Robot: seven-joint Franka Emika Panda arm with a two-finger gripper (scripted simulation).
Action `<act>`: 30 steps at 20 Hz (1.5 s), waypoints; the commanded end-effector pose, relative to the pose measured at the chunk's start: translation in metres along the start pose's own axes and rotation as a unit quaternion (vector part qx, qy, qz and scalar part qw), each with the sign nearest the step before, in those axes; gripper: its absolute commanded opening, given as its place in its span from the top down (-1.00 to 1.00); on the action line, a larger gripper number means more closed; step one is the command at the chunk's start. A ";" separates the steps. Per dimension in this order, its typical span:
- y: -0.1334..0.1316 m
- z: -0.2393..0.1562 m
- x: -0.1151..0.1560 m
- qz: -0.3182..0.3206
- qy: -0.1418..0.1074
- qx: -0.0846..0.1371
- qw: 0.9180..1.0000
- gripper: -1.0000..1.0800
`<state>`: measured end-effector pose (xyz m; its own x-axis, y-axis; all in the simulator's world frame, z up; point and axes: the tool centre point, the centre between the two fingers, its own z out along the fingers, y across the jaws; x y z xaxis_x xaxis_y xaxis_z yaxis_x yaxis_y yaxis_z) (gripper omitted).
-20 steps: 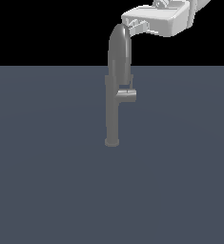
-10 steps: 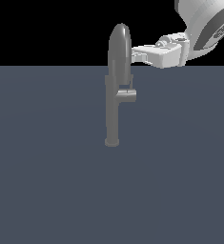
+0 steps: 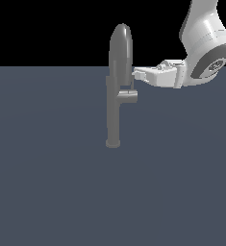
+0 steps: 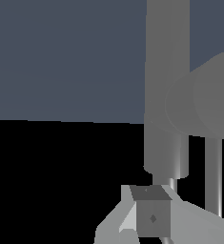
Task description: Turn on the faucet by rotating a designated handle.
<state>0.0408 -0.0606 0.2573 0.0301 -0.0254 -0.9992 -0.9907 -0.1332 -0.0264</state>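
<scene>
Faucet (image 3: pixel 115 96): grey brushed-looking metal, smooth, soft sheen (handle (image 3: pixel 127 96) same finish). Arm (image 3: pixel 206 43): glossy white plastic-like shell. Floor (image 3: pixel 47 182): matt slate-blue, smooth.

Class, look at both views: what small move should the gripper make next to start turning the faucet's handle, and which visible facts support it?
Probably a short drop. In the exterior view the gripper sits beside the faucet, above the handle, apart from it. Lowering should bring the fingertips against the thin lever rising from the handle.
</scene>
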 end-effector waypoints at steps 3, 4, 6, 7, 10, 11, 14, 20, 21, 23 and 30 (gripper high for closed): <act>-0.001 0.001 0.008 0.011 -0.013 0.012 1.000 1.00; -0.001 0.001 0.009 0.012 -0.014 0.012 1.000 1.00; -0.001 0.002 0.009 0.012 -0.014 0.012 1.000 1.00; -0.001 0.002 0.009 0.012 -0.014 0.012 1.000 1.00; 0.002 0.001 0.008 0.012 -0.014 0.012 1.000 1.00; 0.004 0.002 0.006 0.012 -0.014 0.012 1.000 1.00; 0.012 0.002 0.003 0.012 -0.014 0.012 1.000 1.00; 0.025 0.002 -0.003 0.012 -0.014 0.012 1.000 1.00; 0.022 0.002 -0.001 0.012 -0.014 0.014 1.000 1.00; 0.028 0.002 -0.001 0.012 -0.014 0.014 1.000 1.00; 0.049 0.003 -0.002 0.012 -0.014 0.013 1.000 1.00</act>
<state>0.0008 -0.0634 0.2577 0.0105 -0.0049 -0.9999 -0.9949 -0.1000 -0.0100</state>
